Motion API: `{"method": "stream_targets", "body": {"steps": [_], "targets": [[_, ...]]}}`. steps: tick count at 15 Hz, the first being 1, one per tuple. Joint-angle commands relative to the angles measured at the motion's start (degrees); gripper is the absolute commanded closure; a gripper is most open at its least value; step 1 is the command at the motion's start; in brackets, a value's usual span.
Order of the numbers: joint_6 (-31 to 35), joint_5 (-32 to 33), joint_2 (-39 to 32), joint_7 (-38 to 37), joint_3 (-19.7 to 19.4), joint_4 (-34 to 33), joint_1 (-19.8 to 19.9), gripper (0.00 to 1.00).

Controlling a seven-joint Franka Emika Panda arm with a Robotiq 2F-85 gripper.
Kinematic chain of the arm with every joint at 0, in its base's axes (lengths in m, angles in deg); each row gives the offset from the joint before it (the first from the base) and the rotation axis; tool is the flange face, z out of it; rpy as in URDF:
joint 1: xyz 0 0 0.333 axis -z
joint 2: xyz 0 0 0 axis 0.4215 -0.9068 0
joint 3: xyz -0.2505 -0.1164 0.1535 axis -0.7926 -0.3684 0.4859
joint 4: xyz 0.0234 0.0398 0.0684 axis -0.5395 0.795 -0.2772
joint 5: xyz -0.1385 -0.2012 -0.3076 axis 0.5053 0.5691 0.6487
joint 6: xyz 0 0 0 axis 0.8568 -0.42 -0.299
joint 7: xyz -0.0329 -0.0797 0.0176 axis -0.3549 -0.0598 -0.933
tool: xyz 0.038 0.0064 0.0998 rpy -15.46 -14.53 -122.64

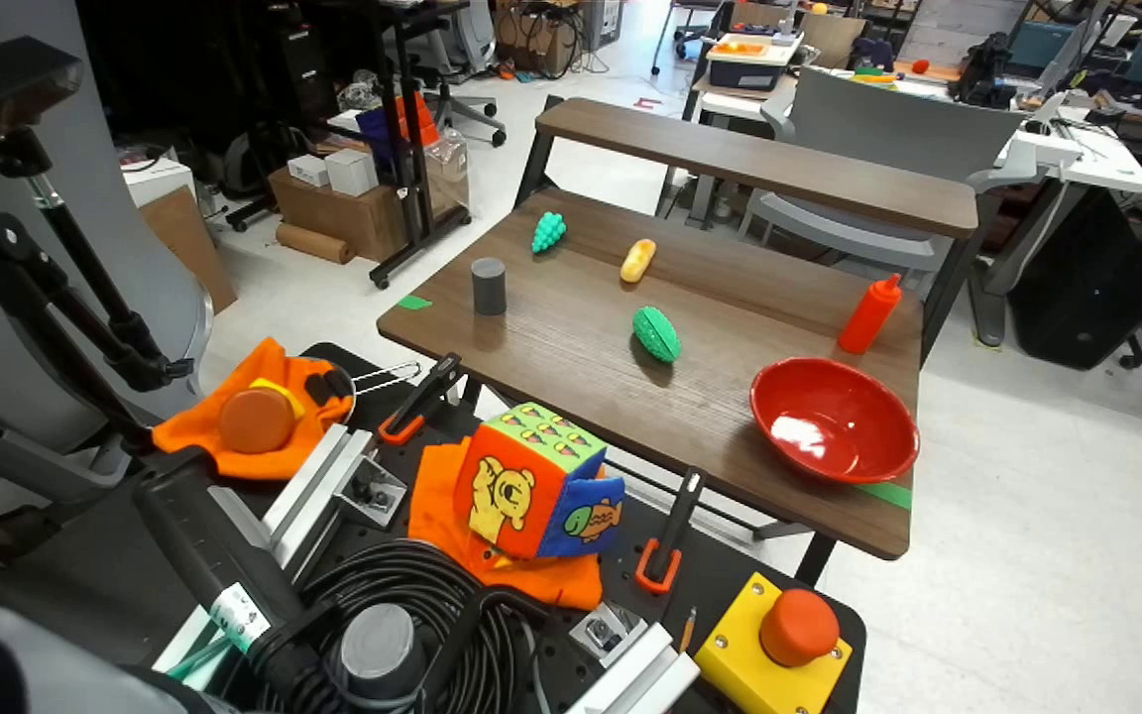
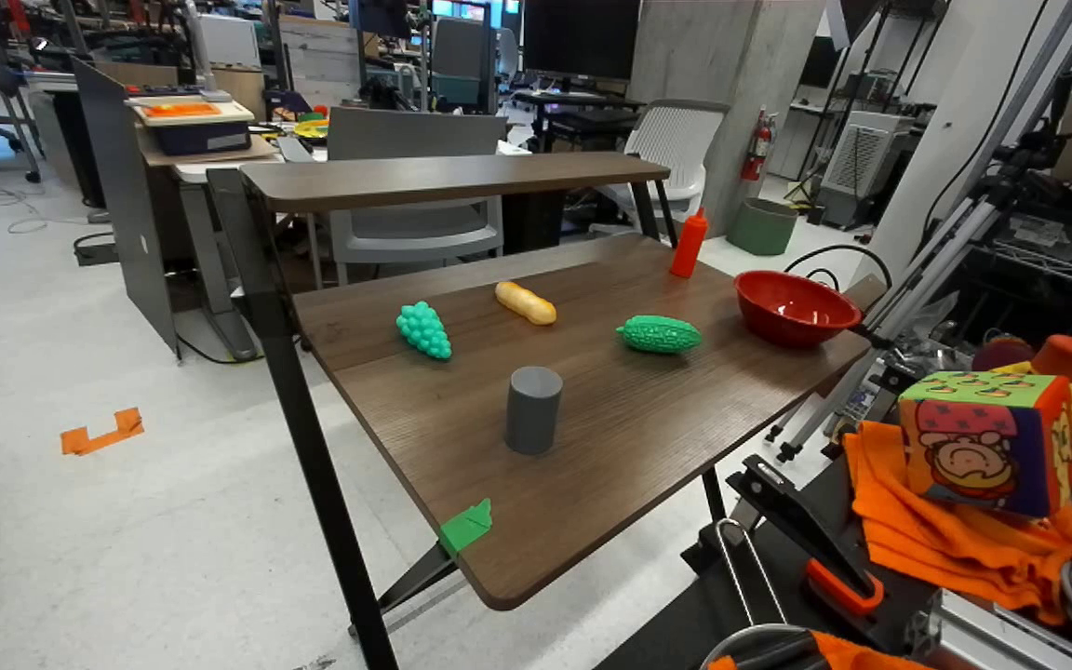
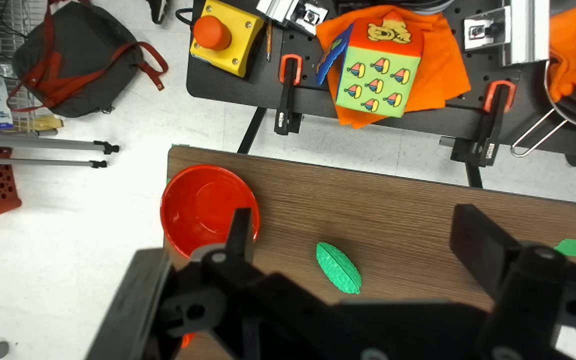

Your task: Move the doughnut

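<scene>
The doughnut (image 1: 637, 261) is a small yellow-orange, elongated toy piece lying on the brown table (image 1: 571, 317). It also lies on the table in an exterior view (image 2: 526, 303), between the green grape-like toy and the red bottle. In the wrist view the doughnut does not show; the gripper body covers that part of the table. My gripper (image 3: 352, 212) is open, with its fingers wide apart and nothing between them. It is above the table, and a green bumpy toy (image 3: 339, 268) shows below it. The gripper and arm do not show in either exterior view.
A red bowl (image 1: 834, 421) and a red squeeze bottle (image 1: 870, 315) stand at one end of the table. A green grape-like toy (image 1: 548, 232) and a dark grey cylinder (image 1: 489, 288) are towards the other end. A raised shelf (image 1: 749, 164) runs along one long side.
</scene>
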Motion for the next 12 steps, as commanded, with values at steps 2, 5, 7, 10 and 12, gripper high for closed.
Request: {"method": "stream_targets", "body": {"steps": [2, 5, 7, 10, 12], "targets": [[1.91, 1.4, -1.78, -2.04, -0.39, 0.03, -0.91, 0.0], [6.02, 4.27, -8.07, -2.92, 0.72, -2.62, -0.73, 0.0], [9.48, 7.38, -14.36, -1.69, 0.9, -5.55, -0.78, 0.0], [17.13, 11.33, -23.83, 1.24, 0.11, -9.55, -1.0, 0.0], [22.14, 13.94, -30.11, 2.51, -0.3, -12.57, -0.99, 0.0]]}}
